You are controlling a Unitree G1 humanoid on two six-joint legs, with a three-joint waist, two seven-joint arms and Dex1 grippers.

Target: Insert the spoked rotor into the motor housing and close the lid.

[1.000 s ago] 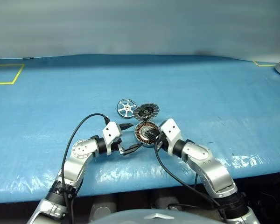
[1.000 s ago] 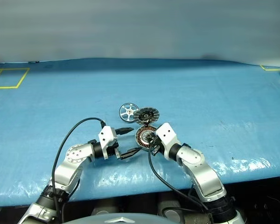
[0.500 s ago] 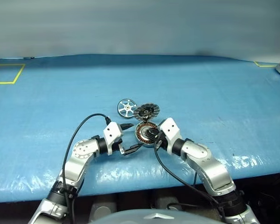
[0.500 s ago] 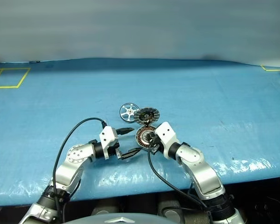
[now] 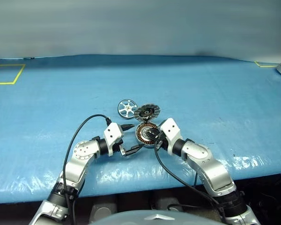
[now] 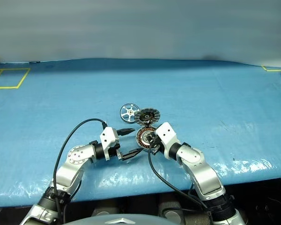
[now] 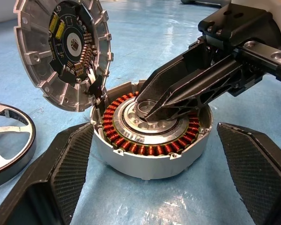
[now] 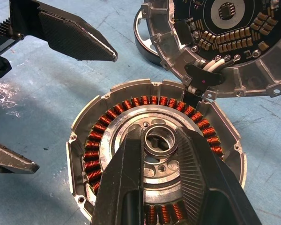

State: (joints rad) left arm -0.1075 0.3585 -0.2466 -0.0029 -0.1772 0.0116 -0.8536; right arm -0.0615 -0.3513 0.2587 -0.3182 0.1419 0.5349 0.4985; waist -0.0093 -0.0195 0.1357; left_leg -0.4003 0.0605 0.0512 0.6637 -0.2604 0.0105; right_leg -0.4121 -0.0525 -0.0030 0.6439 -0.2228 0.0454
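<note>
Left wrist view shows the right gripper [image 7: 152,108] nipping the hub of the round silver motor housing with copper windings [image 7: 150,136], the left gripper [image 5: 129,138] wide open and empty, the grey ribbed lid [image 7: 61,49] hinged up, and the shiny silver spoked rotor [image 5: 127,108] lying beside, so insertion and closing remain.

On the blue bench [image 5: 201,93], the right gripper [image 5: 151,136] rests over the motor housing [image 5: 144,131]; the left gripper [image 5: 131,138] spreads wide just left.
</note>
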